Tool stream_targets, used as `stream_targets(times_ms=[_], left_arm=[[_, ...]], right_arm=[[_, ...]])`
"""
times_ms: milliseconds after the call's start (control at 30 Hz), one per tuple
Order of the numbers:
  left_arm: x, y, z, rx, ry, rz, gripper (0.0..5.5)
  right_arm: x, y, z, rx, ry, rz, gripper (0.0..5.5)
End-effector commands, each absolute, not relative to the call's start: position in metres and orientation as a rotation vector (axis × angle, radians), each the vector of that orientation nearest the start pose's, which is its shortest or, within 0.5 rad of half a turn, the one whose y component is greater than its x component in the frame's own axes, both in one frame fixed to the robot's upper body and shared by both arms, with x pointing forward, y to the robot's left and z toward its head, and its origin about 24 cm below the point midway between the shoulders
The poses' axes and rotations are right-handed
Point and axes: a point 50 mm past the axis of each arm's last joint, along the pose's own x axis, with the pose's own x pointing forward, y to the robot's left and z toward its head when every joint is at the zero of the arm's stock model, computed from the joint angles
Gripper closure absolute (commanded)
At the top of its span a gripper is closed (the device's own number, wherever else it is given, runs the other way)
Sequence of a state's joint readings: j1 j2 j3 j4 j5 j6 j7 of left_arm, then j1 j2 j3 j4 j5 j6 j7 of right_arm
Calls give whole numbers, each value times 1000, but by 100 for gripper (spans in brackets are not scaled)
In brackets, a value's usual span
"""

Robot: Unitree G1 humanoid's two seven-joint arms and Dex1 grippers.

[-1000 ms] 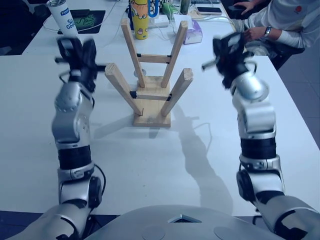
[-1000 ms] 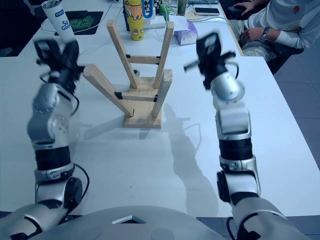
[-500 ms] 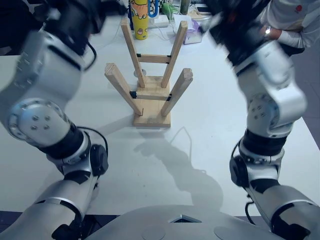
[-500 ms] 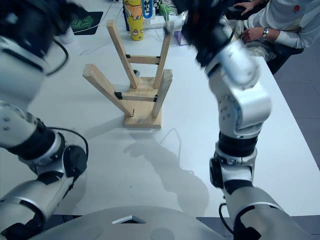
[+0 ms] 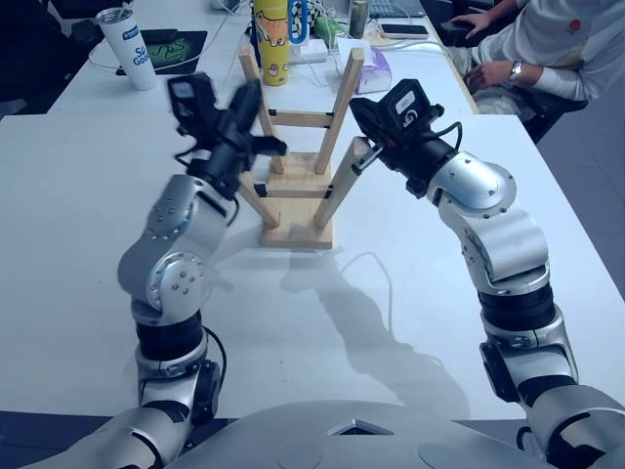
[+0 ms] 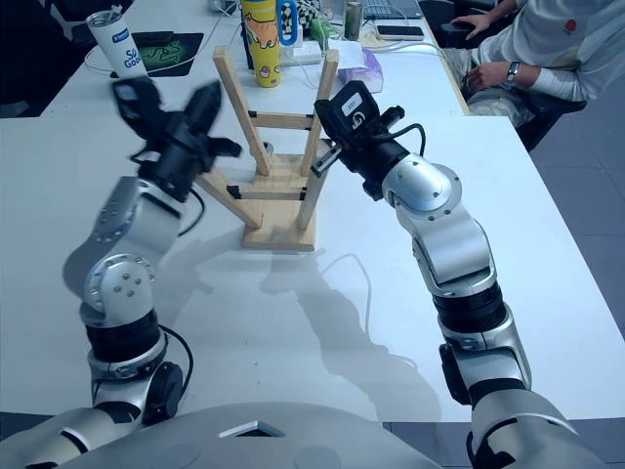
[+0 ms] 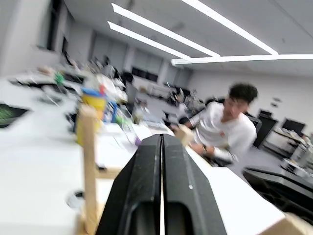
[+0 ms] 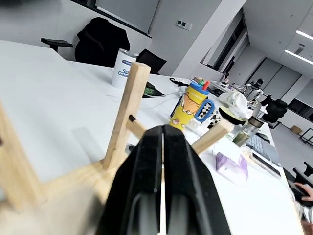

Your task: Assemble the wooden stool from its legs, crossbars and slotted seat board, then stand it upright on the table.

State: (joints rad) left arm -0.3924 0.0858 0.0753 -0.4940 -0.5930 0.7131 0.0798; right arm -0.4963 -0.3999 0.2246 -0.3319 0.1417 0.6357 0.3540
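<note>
Stool (image 5: 293,191): upside down mid-table (image 5: 78,195), seat board (image 5: 296,233) flat on the white top, four legs up, crossbars fitted.
Change: both arms, raised and spread wide a moment ago, have closed in on the legs; the stool has not moved.
Left claw (image 7: 161,138): fingers pressed together, empty, by the near left leg.
Right claw (image 8: 162,129): pinched together, empty, beside the near right leg (image 5: 350,181).
Behind: yellow cartoon cup (image 5: 272,34), white tumbler (image 5: 127,34).
Material: pale square-cut wood.

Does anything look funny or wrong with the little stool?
Yes. The wooden stool is upside down: its seat board lies flat on the table and its four legs stick up, splayed outward. Nothing looks broken.
</note>
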Motion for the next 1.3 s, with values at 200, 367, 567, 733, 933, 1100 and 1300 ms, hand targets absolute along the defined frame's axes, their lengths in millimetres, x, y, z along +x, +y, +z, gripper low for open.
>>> stream_targets(times_ms=[200,367,567,733,933,1100,1300], left_arm=[[264,144,298,-407,-565,-360,549],[256,161,327,-344,-657,-320,549],[264,180,328,-277,-620,-231,549],[292,158,219,-236,-127,-276,549],[272,146,92,-192,309,-286,549],[289,152,153,-220,28,-269,549],[287,165,241,-271,-333,-255,549]], right_arm=[[301,-116,256,-139,-478,435,550],[295,-125,303,-57,-698,353,550],[287,-112,313,-36,-737,476,550],[305,-95,212,-336,-249,658,550],[295,-106,145,-491,85,760,550],[301,-104,156,-493,16,714,550],[304,-103,227,-353,-366,563,550]])
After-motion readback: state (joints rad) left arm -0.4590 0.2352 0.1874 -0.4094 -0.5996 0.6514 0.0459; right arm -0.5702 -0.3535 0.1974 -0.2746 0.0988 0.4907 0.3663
